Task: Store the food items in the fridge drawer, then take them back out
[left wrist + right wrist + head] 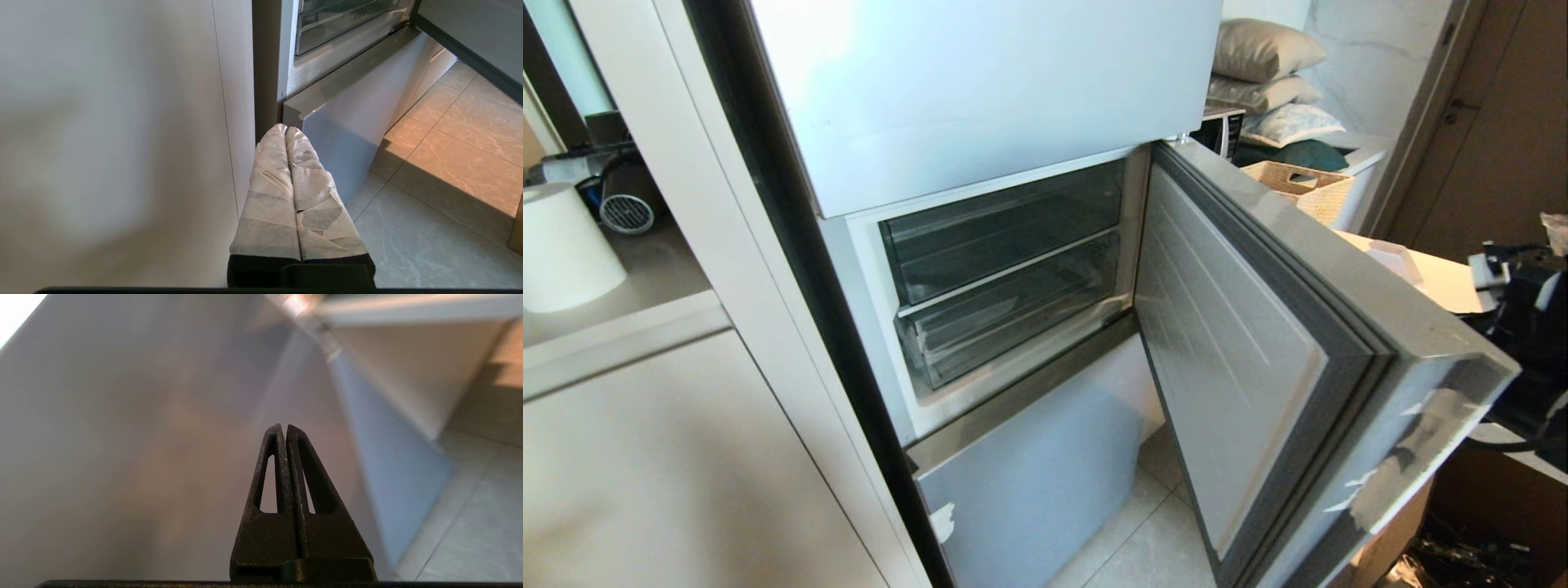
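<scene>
With nothing to carry, the left hand (286,130) and right hand (283,426) are pinched together, empty, the left low beside the fridge, the right moving by the open door. Beyond, the door (1258,359) stands open, exposing the drawer (1013,322), pushed in. No food visible.

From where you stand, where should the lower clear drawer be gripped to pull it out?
Grip the lower drawer at the top edge of its front panel, coming straight from the front. It sits fully pushed in, so only the front shows, and the open door blocks the right side.
</scene>
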`<state>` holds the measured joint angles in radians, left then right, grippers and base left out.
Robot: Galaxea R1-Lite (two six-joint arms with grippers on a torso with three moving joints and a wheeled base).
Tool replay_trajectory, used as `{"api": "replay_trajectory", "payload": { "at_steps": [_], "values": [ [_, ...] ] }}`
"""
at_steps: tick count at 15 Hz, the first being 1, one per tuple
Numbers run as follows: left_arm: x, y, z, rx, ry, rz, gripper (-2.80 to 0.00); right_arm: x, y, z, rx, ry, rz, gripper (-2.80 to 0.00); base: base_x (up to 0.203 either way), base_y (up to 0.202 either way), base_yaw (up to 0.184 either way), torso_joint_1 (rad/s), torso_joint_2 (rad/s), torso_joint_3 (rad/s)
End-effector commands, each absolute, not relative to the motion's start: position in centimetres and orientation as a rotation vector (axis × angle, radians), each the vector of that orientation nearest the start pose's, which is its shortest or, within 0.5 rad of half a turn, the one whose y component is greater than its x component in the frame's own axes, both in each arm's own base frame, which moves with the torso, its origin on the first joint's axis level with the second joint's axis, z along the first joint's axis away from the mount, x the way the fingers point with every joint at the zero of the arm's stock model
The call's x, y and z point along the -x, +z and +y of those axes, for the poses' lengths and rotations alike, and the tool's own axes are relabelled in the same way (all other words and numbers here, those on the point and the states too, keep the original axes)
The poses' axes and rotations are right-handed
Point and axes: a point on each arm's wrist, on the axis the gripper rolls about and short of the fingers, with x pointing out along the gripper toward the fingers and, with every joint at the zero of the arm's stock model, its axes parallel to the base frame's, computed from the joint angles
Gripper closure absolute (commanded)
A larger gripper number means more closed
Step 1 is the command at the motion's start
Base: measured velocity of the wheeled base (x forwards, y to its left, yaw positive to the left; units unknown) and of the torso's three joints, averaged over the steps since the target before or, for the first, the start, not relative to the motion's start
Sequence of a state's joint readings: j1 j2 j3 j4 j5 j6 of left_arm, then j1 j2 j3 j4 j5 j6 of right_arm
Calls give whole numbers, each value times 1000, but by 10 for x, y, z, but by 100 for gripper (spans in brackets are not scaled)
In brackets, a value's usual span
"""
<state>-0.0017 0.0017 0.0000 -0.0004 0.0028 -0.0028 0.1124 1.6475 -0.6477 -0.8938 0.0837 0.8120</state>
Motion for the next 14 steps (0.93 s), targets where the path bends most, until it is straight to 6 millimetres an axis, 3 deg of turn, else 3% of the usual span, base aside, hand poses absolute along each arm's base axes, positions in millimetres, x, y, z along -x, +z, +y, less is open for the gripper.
{"api": "replay_trajectory", "payload": {
  "at_steps": [1,4,8,10,14],
  "values": [
    [23,76,0,3,2,2,0,-286,178,75,-772,224,220,0,0,0,0,0,0,0],
    [23,76,0,3,2,2,0,-315,160,131,-686,291,263,0,0,0,0,0,0,0],
    [23,76,0,3,2,3,0,-373,149,180,-620,378,203,0,0,0,0,0,0,0],
    [23,76,0,3,2,3,0,-383,151,196,-610,512,204,0,0,0,0,0,0,0],
    [23,76,0,3,2,2,0,-375,146,195,-617,654,199,0,0,0,0,0,0,0]
  ]
}}
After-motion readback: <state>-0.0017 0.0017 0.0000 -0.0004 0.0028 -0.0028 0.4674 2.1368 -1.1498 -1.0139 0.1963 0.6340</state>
